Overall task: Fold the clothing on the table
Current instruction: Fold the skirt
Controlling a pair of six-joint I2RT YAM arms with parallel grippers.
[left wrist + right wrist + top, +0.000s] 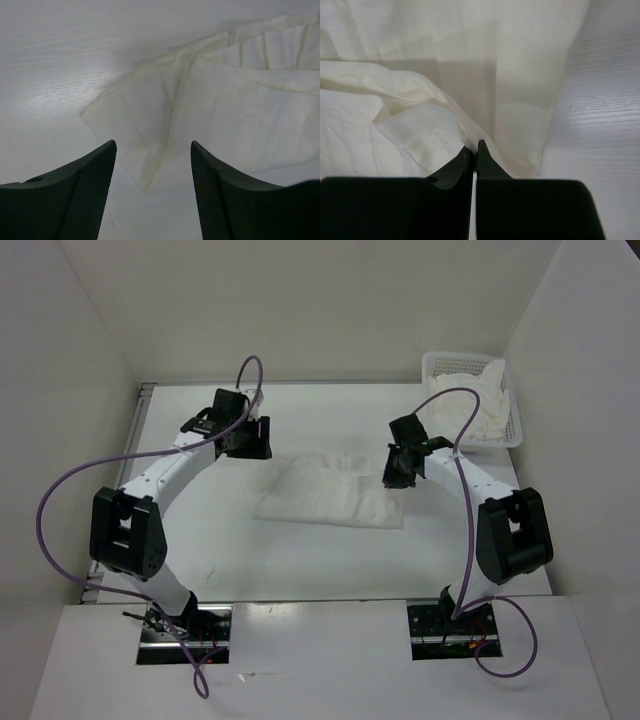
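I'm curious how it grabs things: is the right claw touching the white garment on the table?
Touching. The right wrist view shows the right gripper shut on a raised fold of the clothing.

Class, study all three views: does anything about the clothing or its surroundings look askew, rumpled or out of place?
The clothing is folded unevenly: at the corner before the left gripper a thin layer pokes past the rest, and the end by the right gripper is rumpled. A cloth spills over the rim of the basket.

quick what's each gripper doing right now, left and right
left gripper: open over a clothing corner, holding nothing
right gripper: shut, pinching a fold of the clothing
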